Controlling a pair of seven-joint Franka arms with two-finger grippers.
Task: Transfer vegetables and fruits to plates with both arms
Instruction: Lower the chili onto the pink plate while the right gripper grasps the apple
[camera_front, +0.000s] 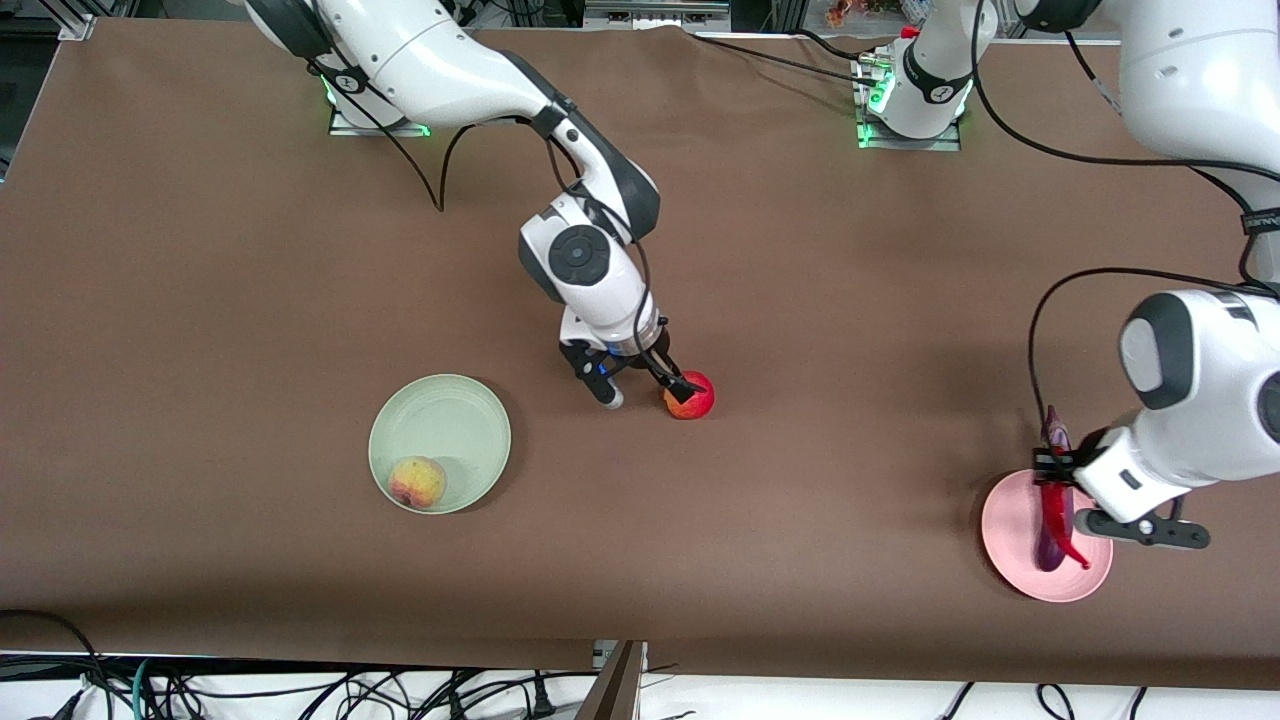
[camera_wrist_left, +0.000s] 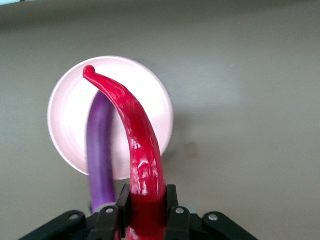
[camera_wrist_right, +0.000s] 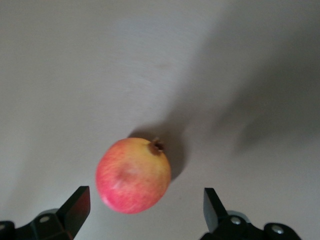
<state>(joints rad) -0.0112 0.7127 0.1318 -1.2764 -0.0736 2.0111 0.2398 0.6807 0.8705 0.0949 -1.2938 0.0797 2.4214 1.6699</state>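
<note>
Pink plate (camera_front: 1010, 570) holds eggplant (camera_wrist_left: 100, 150); left gripper (camera_wrist_left: 145, 215) clamps chili (camera_wrist_left: 137, 145) above it. Peach (camera_front: 417, 482) plated. Right gripper (camera_wrist_right: 145, 210), spread wide, over pomegranate (camera_wrist_right: 132, 175), still unplated.

Glossy, wet-looking red skin with faint wrinkles on the chili (camera_wrist_left: 142, 150); smooth, satiny purple on the eggplant (camera_wrist_left: 100, 150). Smooth pale plastic with a soft sheen for the pink plate (camera_wrist_left: 70, 107) and the green plate (camera_front: 440, 420). Matt, slightly mottled red-yellow rind on the pomegranate (camera_wrist_right: 133, 175). Matt brown cloth-like cover over the table (camera_front: 800, 330). Matt black fingers (camera_wrist_right: 75, 207).
</note>
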